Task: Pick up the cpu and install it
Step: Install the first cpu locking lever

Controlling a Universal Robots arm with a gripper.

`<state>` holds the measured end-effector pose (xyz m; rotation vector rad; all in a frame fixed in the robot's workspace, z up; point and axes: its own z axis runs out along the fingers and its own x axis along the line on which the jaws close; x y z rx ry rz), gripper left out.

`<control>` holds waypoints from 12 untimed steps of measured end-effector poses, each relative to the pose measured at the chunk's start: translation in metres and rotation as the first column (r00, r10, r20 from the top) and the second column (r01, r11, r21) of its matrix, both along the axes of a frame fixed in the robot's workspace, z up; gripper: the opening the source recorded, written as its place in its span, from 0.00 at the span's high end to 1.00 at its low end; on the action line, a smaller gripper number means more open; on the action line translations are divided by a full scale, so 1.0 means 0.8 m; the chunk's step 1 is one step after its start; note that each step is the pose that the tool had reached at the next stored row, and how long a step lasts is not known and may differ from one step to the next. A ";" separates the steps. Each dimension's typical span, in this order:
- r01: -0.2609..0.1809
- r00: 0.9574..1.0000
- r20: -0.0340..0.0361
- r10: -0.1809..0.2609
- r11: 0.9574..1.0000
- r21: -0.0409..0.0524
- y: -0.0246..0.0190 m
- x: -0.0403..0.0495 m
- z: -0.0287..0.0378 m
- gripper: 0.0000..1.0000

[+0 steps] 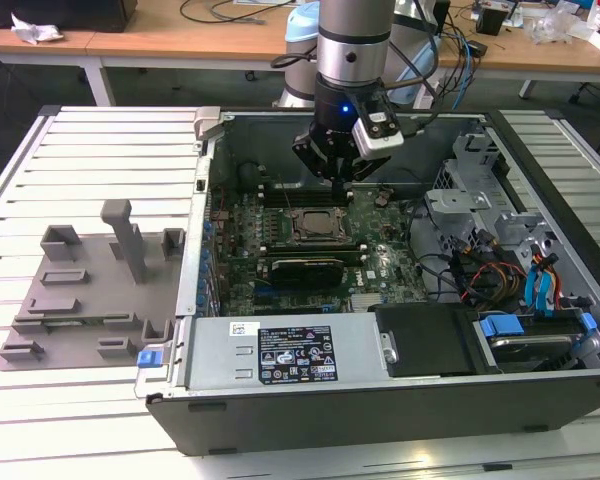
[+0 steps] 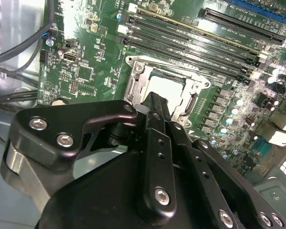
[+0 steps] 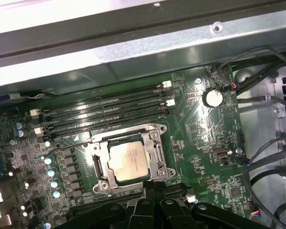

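Pale silver square cpu point(image 3: 128, 161) seated in metal-framed socket point(image 3: 158, 155), first wrist view; black gripper point(image 1: 335, 165) above, finger state indiscernible

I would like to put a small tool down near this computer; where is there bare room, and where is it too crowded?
Bare slats of the table lie beyond the grey tray, at the exterior view's left of the case. A strip also runs along the exterior view's right edge. Inside the case is crowded: the gripper hangs above the socket, where the cpu sits, and cables fill the right.
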<state>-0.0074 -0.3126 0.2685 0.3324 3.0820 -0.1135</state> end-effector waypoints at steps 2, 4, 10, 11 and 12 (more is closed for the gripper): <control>-0.004 1.000 0.000 0.004 1.000 0.000 0.0000 0.000 0.0000 0.89; -0.007 1.000 0.000 0.007 1.000 0.000 0.0000 0.000 0.0000 0.89; -0.030 1.000 0.000 0.030 1.000 0.000 0.0000 0.000 0.0000 0.89; -0.033 0.999 0.000 0.033 0.999 0.000 0.0000 0.000 0.0000 0.89; -0.036 0.999 0.000 0.036 0.999 0.000 0.0000 0.000 0.0000 0.89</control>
